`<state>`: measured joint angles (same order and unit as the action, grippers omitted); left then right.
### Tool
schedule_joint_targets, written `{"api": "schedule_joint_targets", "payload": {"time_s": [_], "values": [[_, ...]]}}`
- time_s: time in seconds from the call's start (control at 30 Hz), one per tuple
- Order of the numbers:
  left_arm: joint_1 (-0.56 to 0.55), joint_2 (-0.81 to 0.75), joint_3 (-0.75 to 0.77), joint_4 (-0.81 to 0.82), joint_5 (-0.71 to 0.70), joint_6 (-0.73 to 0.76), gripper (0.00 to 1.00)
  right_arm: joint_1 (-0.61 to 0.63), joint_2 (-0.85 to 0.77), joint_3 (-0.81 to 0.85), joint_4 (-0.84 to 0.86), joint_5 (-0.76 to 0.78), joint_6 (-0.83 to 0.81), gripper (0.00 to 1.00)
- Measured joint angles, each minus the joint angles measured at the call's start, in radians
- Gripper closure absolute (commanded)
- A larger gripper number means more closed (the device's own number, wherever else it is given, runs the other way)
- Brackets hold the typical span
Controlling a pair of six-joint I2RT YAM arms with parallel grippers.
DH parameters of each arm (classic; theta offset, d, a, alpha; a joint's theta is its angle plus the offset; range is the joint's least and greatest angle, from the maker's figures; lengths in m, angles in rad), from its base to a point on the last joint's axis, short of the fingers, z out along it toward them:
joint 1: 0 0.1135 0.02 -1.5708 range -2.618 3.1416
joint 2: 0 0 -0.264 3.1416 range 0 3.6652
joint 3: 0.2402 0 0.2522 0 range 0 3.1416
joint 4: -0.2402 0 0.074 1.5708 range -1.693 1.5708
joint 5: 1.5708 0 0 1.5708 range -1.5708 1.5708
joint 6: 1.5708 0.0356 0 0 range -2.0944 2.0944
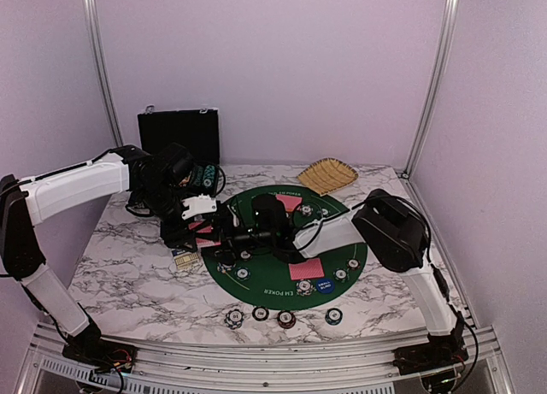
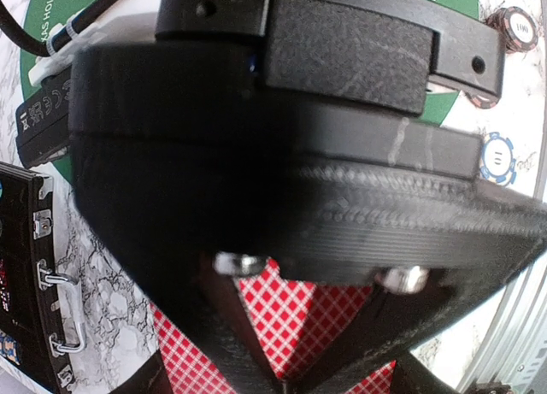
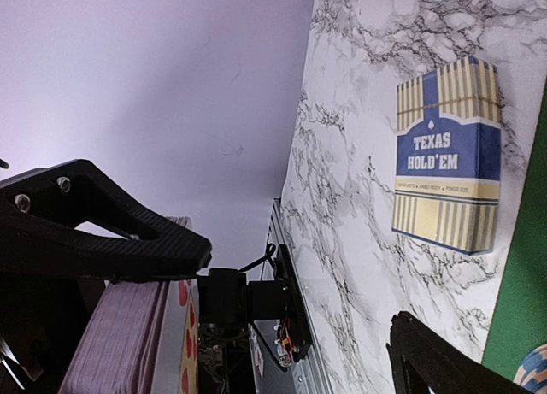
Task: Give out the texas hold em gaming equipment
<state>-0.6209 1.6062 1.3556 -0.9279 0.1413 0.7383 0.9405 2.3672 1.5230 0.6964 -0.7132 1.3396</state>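
Observation:
My left gripper (image 1: 203, 227) is over the left edge of the green poker mat (image 1: 265, 276), shut on a deck of red-checked cards (image 2: 295, 304). My right gripper (image 1: 232, 238) meets it there and fills the left wrist view (image 2: 282, 112). Its jaws stand wide apart with nothing between them. One of its fingers (image 3: 111, 236) lies against the deck (image 3: 120, 343). Pink cards (image 1: 306, 267) lie on the mat at near right and far centre (image 1: 289, 201). Striped chips (image 1: 242, 273) dot the mat. A blue button (image 1: 323, 285) lies by the near card.
Several chips (image 1: 260, 314) lie in a row by the near table edge. A Texas Hold'em card box (image 3: 447, 155) lies on the marble left of the mat (image 1: 184, 257). A black case (image 1: 179, 133) stands at back left and a tan woven basket (image 1: 327, 176) at back right.

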Motion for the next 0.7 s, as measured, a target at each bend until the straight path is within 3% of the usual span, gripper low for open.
{"api": "schedule_joint_targets", "payload": {"time_s": [0.7], "values": [[0.0,0.0,0.0,-0.019,-0.001,-0.002,1.0,-0.025,-0.063,-0.087,-0.002,0.023,-0.033,0.16]]}}
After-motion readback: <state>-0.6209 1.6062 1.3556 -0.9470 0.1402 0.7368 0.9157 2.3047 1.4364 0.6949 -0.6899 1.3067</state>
